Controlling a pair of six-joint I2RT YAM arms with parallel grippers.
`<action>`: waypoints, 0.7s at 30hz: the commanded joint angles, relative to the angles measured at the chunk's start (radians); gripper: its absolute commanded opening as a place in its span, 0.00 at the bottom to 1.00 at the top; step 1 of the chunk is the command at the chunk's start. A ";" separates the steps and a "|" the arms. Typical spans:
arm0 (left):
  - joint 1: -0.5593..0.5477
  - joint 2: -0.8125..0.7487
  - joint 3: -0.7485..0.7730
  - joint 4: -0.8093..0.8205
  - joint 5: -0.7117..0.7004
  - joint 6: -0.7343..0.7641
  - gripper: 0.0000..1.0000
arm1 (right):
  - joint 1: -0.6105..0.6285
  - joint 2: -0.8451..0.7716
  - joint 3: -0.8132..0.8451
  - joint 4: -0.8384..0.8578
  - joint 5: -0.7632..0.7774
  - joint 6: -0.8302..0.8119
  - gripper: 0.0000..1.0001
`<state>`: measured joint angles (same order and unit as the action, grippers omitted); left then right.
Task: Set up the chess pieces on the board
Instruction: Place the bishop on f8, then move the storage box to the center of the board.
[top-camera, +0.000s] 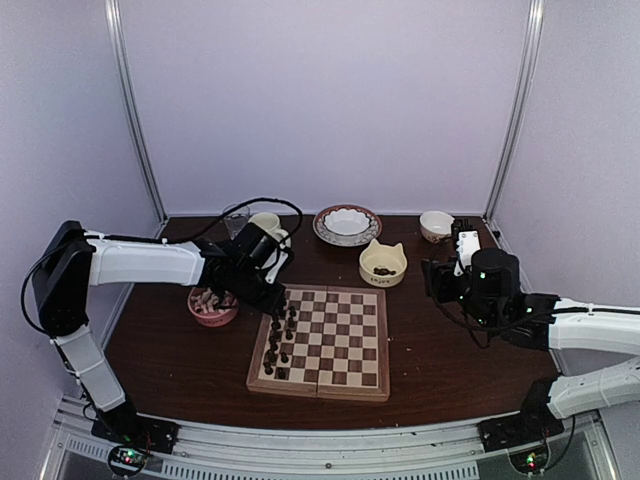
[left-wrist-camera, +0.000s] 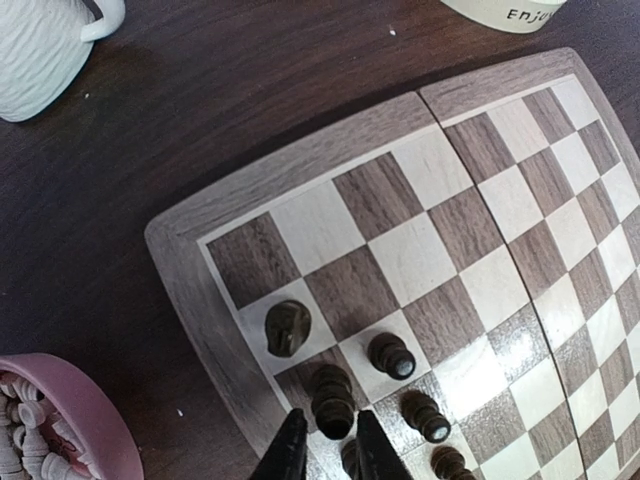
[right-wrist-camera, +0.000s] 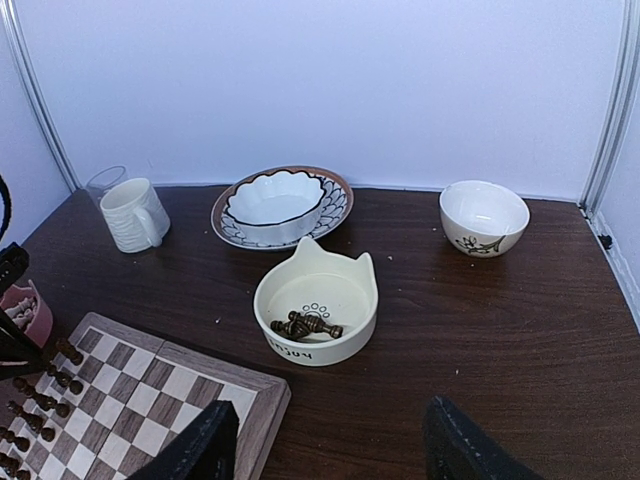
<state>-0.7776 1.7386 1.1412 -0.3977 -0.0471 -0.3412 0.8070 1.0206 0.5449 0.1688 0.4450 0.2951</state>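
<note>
Flanking one dark piece (left-wrist-camera: 333, 392), left pincer (left-wrist-camera: 330, 425), wrist-view only.

- board (top-camera: 340, 345): wooden, tan/brown chequered, open flat.
- dark chess pieces (top-camera: 281, 335): upright, two files along board's left edge; a few lying in cat-eared bowl (right-wrist-camera: 345, 350).
- cream chess pieces (left-wrist-camera: 15, 440): heaped in pink bowl (left-wrist-camera: 100, 420).

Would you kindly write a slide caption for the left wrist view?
Left gripper jaws flanking a dark chess piece standing near the chessboard corner.

The square wooden board (top-camera: 345, 345) is chequered light tan and dark brown, bordered reddish-brown; the turned chess pieces (left-wrist-camera: 333, 400) are near-black; the cat-eared ceramic bowl (right-wrist-camera: 350, 340) is cream.
</note>
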 joint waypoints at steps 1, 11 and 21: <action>0.008 -0.079 0.009 0.013 0.009 0.012 0.20 | -0.005 0.001 0.000 0.004 -0.013 -0.001 0.66; 0.008 -0.396 -0.196 0.169 -0.141 -0.017 0.29 | -0.009 0.078 0.059 -0.043 -0.057 0.011 0.66; 0.008 -0.656 -0.478 0.482 -0.135 -0.052 0.39 | -0.043 0.177 0.121 -0.097 -0.128 0.032 0.64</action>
<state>-0.7761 1.1156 0.6800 -0.0631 -0.1799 -0.3813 0.7826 1.1660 0.6266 0.1051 0.3550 0.3073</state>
